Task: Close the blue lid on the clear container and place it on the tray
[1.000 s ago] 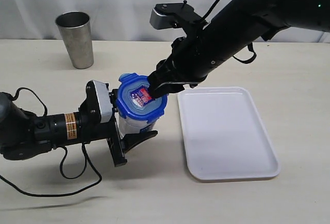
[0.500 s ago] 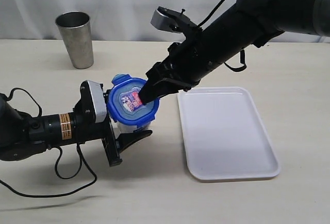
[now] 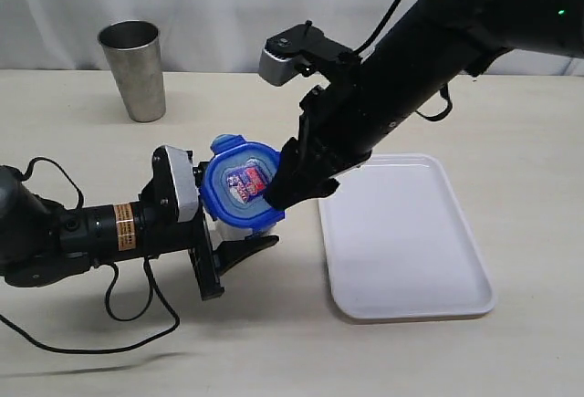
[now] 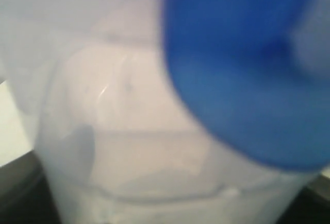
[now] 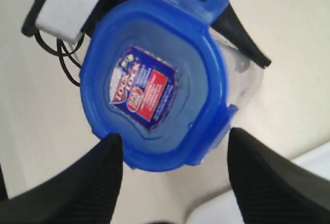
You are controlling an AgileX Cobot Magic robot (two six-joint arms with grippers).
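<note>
The blue lid [image 3: 239,183] [image 5: 154,80] lies on top of the clear container [image 3: 235,230] [image 5: 242,74], tilted toward the camera, with one flap sticking up. My left gripper [image 3: 224,235] is held a little above the table and is shut on the clear container's body, which fills the left wrist view [image 4: 129,131] under the blurred blue lid [image 4: 242,69]. My right gripper [image 3: 294,187] [image 5: 172,147] is open beside the lid's edge on the tray side, its fingers [image 5: 103,172] straddling that edge without touching it. The white tray [image 3: 401,233] lies to the right.
A tapered steel cup [image 3: 135,68] stands at the back left. The left arm's black cable [image 3: 128,310] loops over the table in front of the arm. A corner of the tray [image 5: 314,157] sits close under the right gripper.
My right gripper has opened partway and drawn back off the lid's centre to its tray-side edge. The lid stays on the container, which the left gripper holds as before.
</note>
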